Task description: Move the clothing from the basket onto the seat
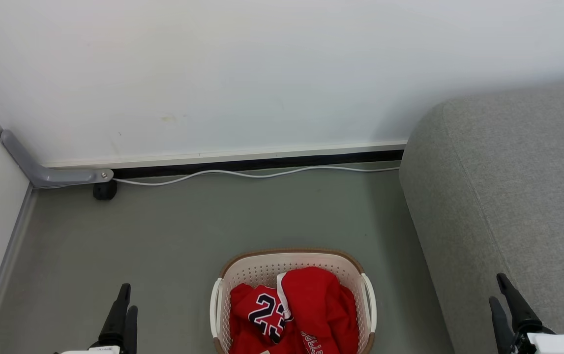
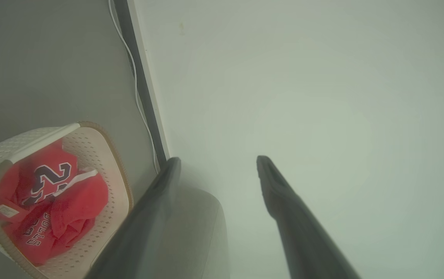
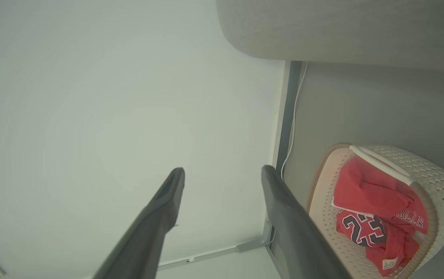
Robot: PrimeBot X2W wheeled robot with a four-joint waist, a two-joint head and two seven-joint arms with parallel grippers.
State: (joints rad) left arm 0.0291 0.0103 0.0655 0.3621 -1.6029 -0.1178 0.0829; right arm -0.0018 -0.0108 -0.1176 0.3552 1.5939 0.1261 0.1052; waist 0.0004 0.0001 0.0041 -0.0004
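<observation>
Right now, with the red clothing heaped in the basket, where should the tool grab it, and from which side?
Take the raised plain-red fold of the clothing, beside the 23, coming straight down from above. The basket walls it in on every side, and that hump seems the highest, loosest bunch, so it should pinch easily.

Clothing (image 1: pixel 313 302) in basket (image 1: pixel 257 270), left of seat (image 1: pixel 508 196)

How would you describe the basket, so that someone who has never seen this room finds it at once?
Start at the big grey sofa. On the grey floor to its left stands the basket. It is cream and perforated with a brown rim, and red clothing numbered 23 lies in it.
</observation>
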